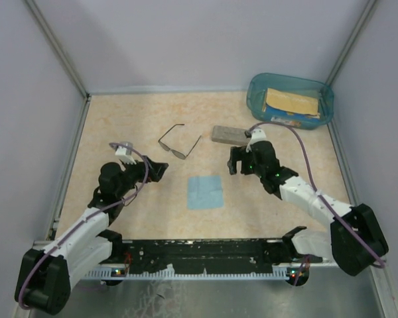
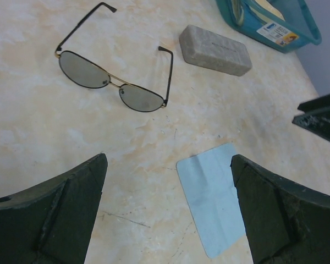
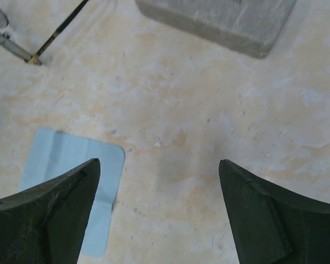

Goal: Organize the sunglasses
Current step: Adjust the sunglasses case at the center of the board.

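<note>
The sunglasses (image 1: 179,141) lie unfolded on the table at mid-back, a thin dark wire frame with pale lenses (image 2: 113,85). One temple and a lens edge show at the top left of the right wrist view (image 3: 22,47). My left gripper (image 1: 160,169) hovers just left of and nearer than them, open and empty (image 2: 168,164). My right gripper (image 1: 235,161) hangs open over bare table near the grey case (image 1: 227,134), with nothing between its fingers (image 3: 159,165).
The grey rectangular case (image 2: 214,49) (image 3: 220,19) lies right of the sunglasses. A light blue cloth (image 1: 205,192) (image 2: 212,198) (image 3: 71,181) lies flat between the arms. A teal bin (image 1: 290,101) holding packets stands at the back right. Walls enclose the table.
</note>
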Controlling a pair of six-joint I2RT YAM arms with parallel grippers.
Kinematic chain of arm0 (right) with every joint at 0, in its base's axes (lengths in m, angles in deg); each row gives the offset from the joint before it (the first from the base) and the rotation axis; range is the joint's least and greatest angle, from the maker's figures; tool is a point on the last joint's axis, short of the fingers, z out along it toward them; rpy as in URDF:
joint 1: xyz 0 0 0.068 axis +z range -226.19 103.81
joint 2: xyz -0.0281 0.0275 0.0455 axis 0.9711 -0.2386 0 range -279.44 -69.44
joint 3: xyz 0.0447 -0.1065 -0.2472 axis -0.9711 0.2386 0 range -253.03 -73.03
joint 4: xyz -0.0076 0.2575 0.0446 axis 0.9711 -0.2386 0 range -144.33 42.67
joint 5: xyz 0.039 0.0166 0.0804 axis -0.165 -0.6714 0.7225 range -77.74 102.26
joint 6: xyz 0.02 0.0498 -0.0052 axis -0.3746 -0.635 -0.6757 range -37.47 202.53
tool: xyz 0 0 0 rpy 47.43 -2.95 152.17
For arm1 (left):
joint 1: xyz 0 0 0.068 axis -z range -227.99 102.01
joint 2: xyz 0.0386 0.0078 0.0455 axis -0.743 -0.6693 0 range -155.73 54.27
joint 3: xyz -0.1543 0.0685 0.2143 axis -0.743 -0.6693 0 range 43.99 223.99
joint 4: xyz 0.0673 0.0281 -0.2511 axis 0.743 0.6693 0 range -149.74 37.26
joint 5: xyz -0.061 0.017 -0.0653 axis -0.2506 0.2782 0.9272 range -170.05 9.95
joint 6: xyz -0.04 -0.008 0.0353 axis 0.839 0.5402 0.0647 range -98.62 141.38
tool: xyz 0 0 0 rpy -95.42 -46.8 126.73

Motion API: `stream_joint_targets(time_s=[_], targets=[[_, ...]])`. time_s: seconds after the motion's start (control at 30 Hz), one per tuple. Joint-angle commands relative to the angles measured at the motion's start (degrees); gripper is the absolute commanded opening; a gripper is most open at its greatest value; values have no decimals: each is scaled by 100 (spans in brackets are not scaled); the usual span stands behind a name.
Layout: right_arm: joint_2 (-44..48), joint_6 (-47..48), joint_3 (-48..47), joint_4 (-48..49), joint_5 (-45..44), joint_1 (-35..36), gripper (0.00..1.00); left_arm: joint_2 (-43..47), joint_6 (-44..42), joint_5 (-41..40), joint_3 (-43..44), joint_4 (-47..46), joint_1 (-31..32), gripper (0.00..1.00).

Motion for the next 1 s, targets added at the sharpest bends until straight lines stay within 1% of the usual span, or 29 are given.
stream_joint_targets(time_s=[0.0, 0.1, 0.2, 0.27, 0.53, 0.6, 0.7, 0.8, 0.97], targets=[[-644, 312, -1104, -58, -868, -72, 89, -154, -245, -327, 393, 42, 433, 100], [-1293, 528, -1774, -358, -823, -345, 94, -362, -291, -289, 577, 100, 564, 100], [-1888, 517, -2190, -313, -216, -834, 97, -412, -287, -216, 590, -24, 600, 100], [-2243, 521, -2450, -335, -83, -1039, 98, -404, -293, -181, 592, -75, 607, 100], [-3585, 371, -3629, -447, 184, -1381, 99, -533, -356, -171, 679, -166, 615, 100], [-3771, 326, -3853, -554, 264, -1389, 99, -579, -349, -166, 682, -186, 626, 100], [-3834, 254, -3938, -402, 509, -1323, 99, -642, -326, -167, 679, -249, 623, 100], [-3941, 313, -4183, -537, 252, -1098, 99, -786, -317, -155, 781, -266, 652, 100], [-4379, 417, -4976, -900, -9, -752, 99, -960, -295, -101, 942, -278, 721, 100]])
